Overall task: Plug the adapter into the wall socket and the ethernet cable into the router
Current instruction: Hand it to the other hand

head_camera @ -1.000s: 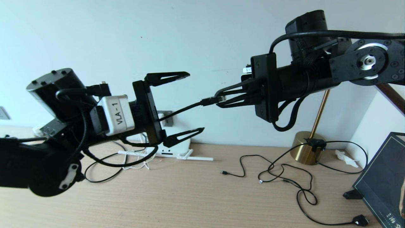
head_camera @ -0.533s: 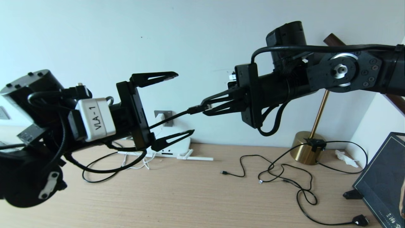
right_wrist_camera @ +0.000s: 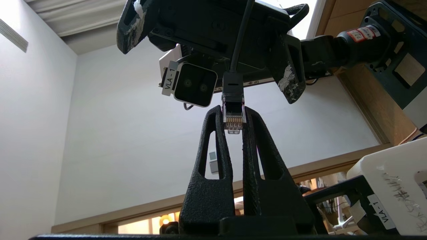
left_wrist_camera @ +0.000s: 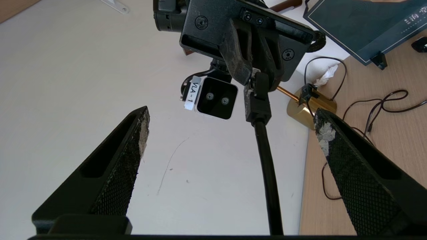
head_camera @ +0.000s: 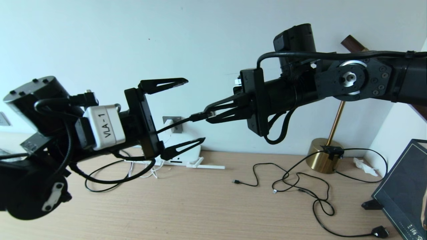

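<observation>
Black and thick, the ethernet cable (head_camera: 180, 121) crosses the middle of the frame, its clear connector pinched in my right gripper (head_camera: 210, 115), whose fingers press together on it. My left gripper (head_camera: 190, 111) at centre left stands spread wide, the cable running between its fingers untouched. Behind it, the white router (head_camera: 186, 155) lies on the wooden desk (head_camera: 200, 206) against the wall.

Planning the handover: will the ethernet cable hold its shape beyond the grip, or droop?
Probably fairly stiff over short spans: the ethernet cable runs nearly straight from the right gripper through the open left gripper. Its long slack likely flops. The clear connector looks fragile.
</observation>
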